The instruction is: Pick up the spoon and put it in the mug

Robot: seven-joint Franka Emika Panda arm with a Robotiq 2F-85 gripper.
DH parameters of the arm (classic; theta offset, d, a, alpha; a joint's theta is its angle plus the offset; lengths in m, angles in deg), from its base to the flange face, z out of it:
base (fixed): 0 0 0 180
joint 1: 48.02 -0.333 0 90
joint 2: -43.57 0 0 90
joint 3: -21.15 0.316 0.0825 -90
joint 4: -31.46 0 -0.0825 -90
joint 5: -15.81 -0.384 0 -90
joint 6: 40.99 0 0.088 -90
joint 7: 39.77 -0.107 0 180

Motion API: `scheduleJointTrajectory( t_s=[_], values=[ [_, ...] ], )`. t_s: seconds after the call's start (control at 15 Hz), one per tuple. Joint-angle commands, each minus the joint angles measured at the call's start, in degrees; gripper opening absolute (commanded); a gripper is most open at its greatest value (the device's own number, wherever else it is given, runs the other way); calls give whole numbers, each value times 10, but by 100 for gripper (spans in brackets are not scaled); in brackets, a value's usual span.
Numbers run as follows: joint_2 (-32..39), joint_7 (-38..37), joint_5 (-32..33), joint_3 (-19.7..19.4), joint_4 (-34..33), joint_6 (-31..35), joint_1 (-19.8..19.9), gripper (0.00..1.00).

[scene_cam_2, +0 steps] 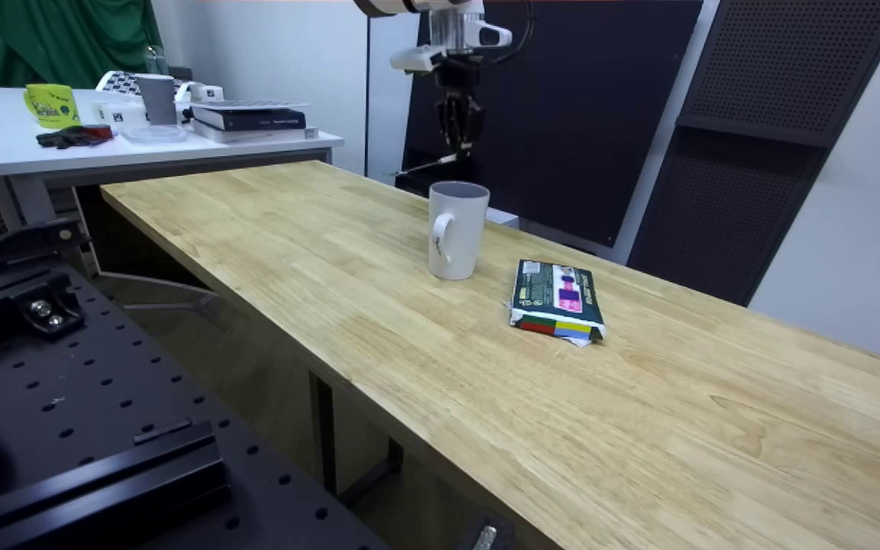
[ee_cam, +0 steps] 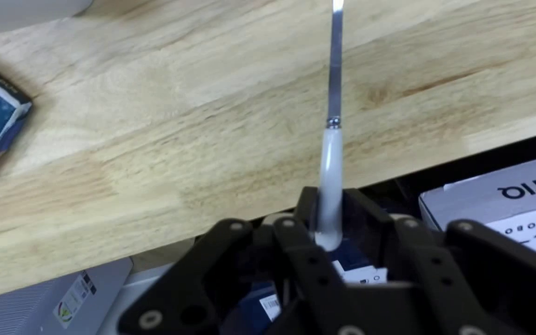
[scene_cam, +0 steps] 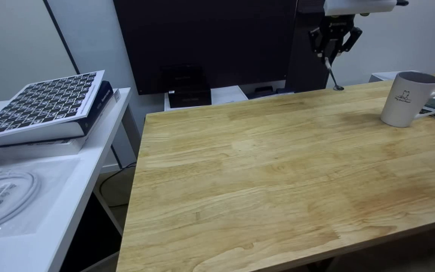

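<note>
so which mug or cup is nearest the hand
The grey-white mug on the wooden table; the yellow-green mug and darker grey cup are farther off on the white desk.

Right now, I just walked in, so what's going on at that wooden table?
The robot's gripper is closed on the white handle of the spoon, holding it in the air near an edge of the wooden table, with the bowl end sloping down. The mug stands upright on the table, the spoon not yet in it. A dark packet lies near the mug. The job looks to be putting the spoon in the mug.
</note>
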Motion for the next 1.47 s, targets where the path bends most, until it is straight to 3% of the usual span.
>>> scheduleJointTrajectory(
  t_s=[0.0, 0.4, 0.67, 1.07, 1.4],
  values=[
    [-57, -27, 37, -16, 28, -14, -4, 5],
    [-155, -40, 108, -37, 107, 1, -8, 5],
    [-228, -78, 190, -51, 192, 29, -12, 5],
    [-293, -228, 350, -74, 320, 132, -9, 5],
    [-300, -372, 521, -76, 354, 146, 1, 5]
  ],
)
